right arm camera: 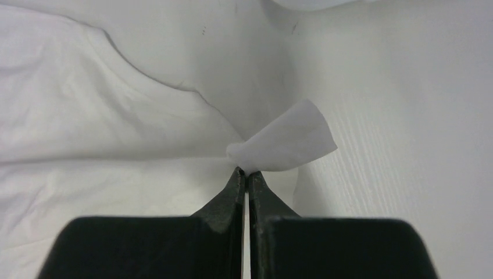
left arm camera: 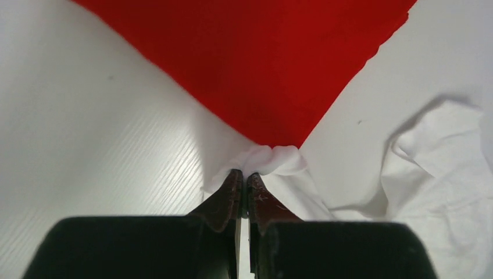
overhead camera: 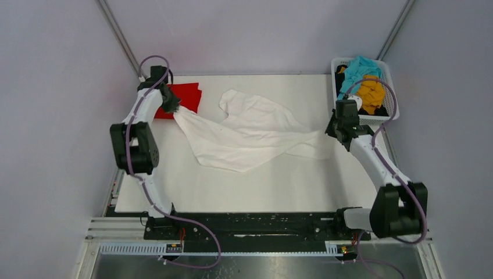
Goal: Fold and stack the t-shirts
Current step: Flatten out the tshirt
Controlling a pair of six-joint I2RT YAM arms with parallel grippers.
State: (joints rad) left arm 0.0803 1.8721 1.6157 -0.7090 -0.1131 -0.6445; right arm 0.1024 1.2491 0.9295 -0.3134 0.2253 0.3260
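The large white t-shirt (overhead camera: 250, 135) lies crumpled and stretched across the middle of the table. My left gripper (overhead camera: 176, 108) is shut on its left corner (left arm camera: 268, 160), right at the edge of the folded red t-shirt (overhead camera: 184, 97), which fills the top of the left wrist view (left arm camera: 261, 64). My right gripper (overhead camera: 329, 131) is shut on the white shirt's right end; a small flap of cloth (right arm camera: 285, 144) sticks up past the fingertips. The teal t-shirt (overhead camera: 360, 68), the mustard-yellow t-shirt (overhead camera: 371, 93) and a black one (overhead camera: 342, 74) lie in the basket.
The white lattice basket (overhead camera: 335, 65) stands at the table's back right corner, just behind my right gripper. The white table (overhead camera: 261, 186) has grey walls on the back, left and right. The arm bases sit on a black rail at the near edge.
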